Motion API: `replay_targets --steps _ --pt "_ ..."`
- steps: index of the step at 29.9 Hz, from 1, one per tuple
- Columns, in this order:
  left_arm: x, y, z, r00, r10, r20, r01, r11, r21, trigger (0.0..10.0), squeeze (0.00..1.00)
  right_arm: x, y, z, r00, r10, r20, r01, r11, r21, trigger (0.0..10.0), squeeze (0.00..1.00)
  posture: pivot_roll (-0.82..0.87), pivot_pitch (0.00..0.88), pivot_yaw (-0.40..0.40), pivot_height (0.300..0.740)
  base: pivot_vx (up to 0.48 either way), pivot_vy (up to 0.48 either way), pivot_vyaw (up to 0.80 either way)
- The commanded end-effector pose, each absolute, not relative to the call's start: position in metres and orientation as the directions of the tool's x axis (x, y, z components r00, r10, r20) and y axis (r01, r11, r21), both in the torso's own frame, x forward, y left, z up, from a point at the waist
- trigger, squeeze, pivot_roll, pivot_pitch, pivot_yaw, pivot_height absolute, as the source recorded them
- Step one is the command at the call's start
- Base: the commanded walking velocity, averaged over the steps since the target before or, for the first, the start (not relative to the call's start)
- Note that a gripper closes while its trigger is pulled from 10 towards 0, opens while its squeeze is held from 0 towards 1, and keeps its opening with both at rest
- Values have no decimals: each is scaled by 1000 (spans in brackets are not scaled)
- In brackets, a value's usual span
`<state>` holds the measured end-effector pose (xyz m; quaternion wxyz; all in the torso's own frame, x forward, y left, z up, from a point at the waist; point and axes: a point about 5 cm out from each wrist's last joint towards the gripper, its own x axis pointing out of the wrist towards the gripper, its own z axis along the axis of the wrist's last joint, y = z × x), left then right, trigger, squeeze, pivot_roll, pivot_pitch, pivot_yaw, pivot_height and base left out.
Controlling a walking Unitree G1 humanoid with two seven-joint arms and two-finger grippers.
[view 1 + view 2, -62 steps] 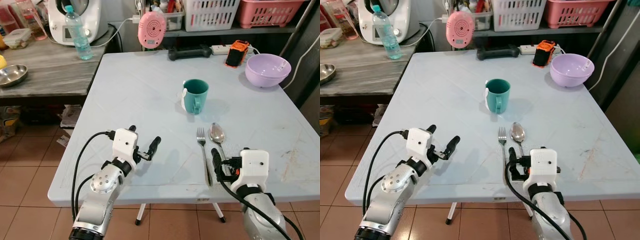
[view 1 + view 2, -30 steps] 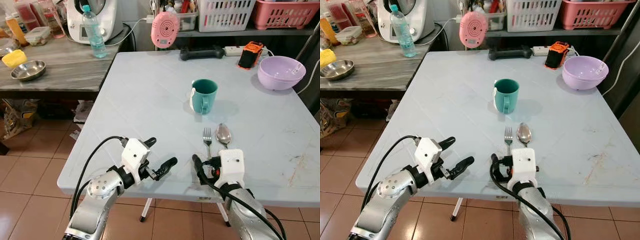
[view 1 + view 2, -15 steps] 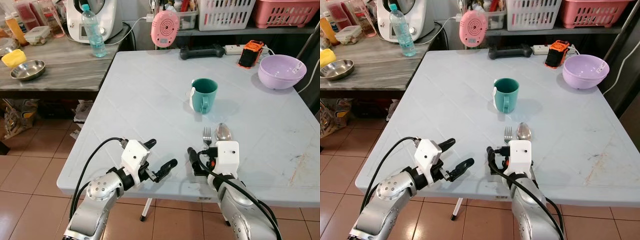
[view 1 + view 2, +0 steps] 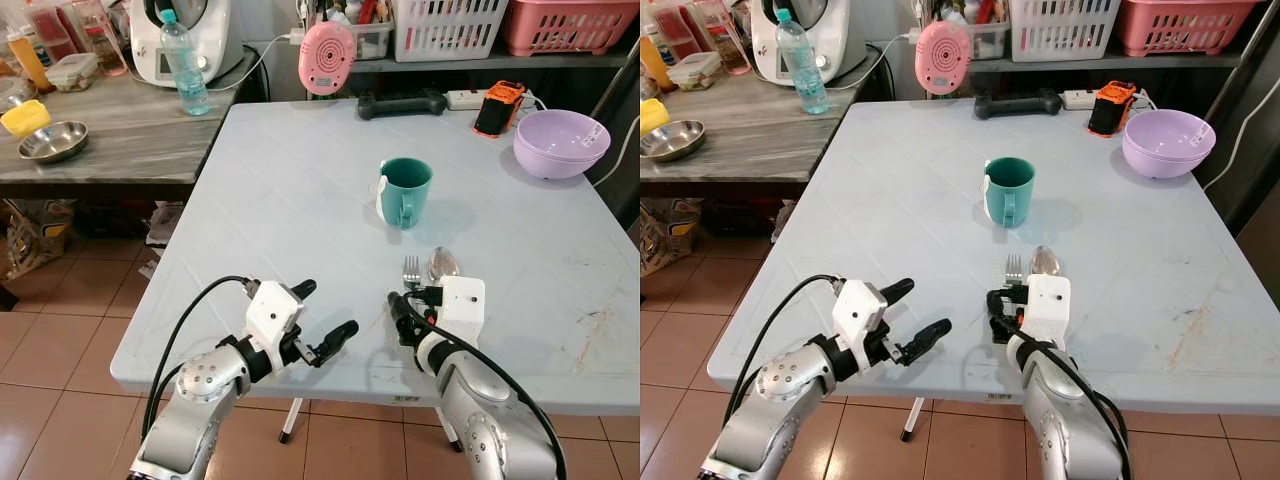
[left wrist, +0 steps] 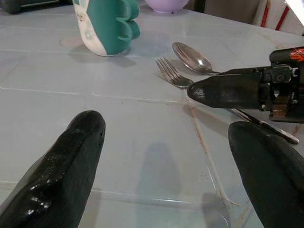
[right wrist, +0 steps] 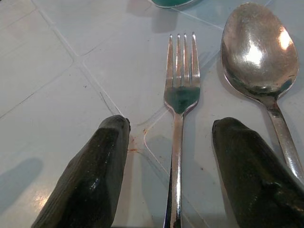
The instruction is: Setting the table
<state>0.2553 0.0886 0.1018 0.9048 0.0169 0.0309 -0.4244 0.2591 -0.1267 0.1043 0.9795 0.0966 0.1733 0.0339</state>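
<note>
A teal mug point(image 4: 404, 190) stands mid-table. Nearer the front edge a fork point(image 6: 178, 118) and a spoon point(image 6: 259, 52) lie side by side, heads toward the mug. My right gripper point(image 6: 173, 126) is open and low over the table, one finger on each side of the fork's handle, just behind the tines. The spoon lies beside one of those fingers. My left gripper point(image 4: 325, 308) is open over the table's front edge, left of the cutlery, holding nothing. A purple bowl point(image 4: 557, 143) sits at the far right.
At the table's point(image 4: 280, 200) far edge sit a pink round device point(image 4: 327, 58), a black bar-shaped object point(image 4: 403, 103) and an orange-black gadget point(image 4: 493, 107). A side counter on the left holds a water bottle point(image 4: 186, 65) and a steel bowl point(image 4: 52, 141). Baskets fill the shelf behind.
My right gripper has moved left and down over the fork's handle and stays open. The left gripper has also moved. The camera shifted slightly.
</note>
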Motion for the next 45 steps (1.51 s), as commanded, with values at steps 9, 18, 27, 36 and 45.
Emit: replay_targets --steps 9,18,27,36,45 --pt "253 88 102 621 -780 -81 783 622 9 10000 0 255 -123 91 889 107 -446 -10 976 216 0 0 -178 72 92 740 0 0 0" --pt "250 87 103 593 -803 -66 804 595 -13 10000 0 253 -122 85 862 119 -493 -24 980 195 0 0 -177 70 86 740 0 0 0" --pt "249 86 102 584 -809 -63 810 586 -17 10000 0 251 -124 83 851 128 -510 -35 982 187 0 0 -181 65 79 740 0 0 0" --pt "250 85 101 580 -812 -65 813 582 -15 10000 0 252 -125 82 845 131 -519 -43 983 178 0 0 -182 58 72 740 0 0 0" --pt "251 83 101 585 -809 -62 810 586 -14 10000 0 253 -127 82 847 126 -516 -38 983 178 0 0 -185 54 70 740 0 0 0"
